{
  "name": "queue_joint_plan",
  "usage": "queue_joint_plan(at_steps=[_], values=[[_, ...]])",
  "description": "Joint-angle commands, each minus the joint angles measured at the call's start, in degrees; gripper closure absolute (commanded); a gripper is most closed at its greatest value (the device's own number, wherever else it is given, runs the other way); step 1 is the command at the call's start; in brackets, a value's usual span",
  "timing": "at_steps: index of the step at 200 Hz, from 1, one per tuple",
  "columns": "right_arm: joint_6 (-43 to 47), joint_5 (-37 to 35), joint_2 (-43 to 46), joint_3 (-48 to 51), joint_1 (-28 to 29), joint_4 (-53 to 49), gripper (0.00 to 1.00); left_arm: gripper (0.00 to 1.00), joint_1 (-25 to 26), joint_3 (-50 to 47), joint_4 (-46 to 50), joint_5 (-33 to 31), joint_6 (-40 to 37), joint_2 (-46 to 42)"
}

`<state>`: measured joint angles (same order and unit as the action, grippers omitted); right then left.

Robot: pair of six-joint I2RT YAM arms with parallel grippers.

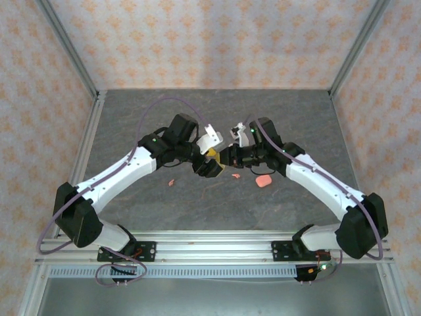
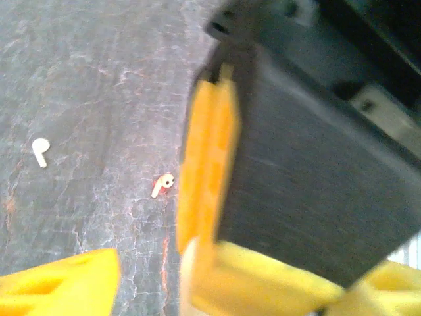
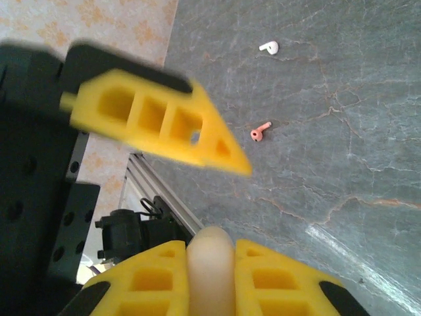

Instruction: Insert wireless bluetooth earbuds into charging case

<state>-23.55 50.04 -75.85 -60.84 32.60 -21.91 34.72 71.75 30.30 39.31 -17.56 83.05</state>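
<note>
My right gripper point(image 3: 210, 266) is shut on a white rounded charging case point(image 3: 210, 253), held edge-up between its yellow fingers. My left gripper point(image 2: 217, 289) is open, its yellow fingers point(image 2: 59, 286) spread wide around the right gripper's tip and the white case point(image 2: 186, 263). In the top view the left gripper point(image 1: 209, 164) and the right gripper point(image 1: 225, 158) meet mid-table. A white earbud point(image 3: 268, 47) and a salmon-pink earbud point(image 3: 260, 131) lie loose on the table. They also show as the white earbud point(image 2: 41, 151) and the pink earbud point(image 2: 162, 184).
A pink charging case point(image 1: 263, 180) lies on the grey table just right of the grippers. One pink earbud point(image 1: 172, 182) lies to the left, another point(image 1: 235, 176) just below the grippers. Aluminium rails point(image 1: 217, 247) run along the near edge.
</note>
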Motion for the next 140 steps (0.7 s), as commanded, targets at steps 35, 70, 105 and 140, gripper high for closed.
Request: queue_joint_plan(at_steps=[35, 70, 105, 140], values=[[12.14, 2.65, -2.45, -7.43, -2.97, -10.6, 0.98, 0.0, -5.36, -2.27, -9.0, 0.23, 10.62, -7.98], [19.34, 5.14, -3.75, -12.63, -4.91, -15.21, 0.98, 0.0, -7.88, -3.78, -10.72, 1.27, 20.07, -11.74], [25.9, 7.24, -7.12, -19.54, -4.9, -21.61, 0.98, 0.0, -8.93, -1.78, -8.01, 2.8, 22.28, -12.53], [27.07, 11.93, -9.01, -23.02, -4.74, -21.27, 0.97, 0.0, -9.23, -3.47, -7.2, 3.94, 23.65, -15.39]])
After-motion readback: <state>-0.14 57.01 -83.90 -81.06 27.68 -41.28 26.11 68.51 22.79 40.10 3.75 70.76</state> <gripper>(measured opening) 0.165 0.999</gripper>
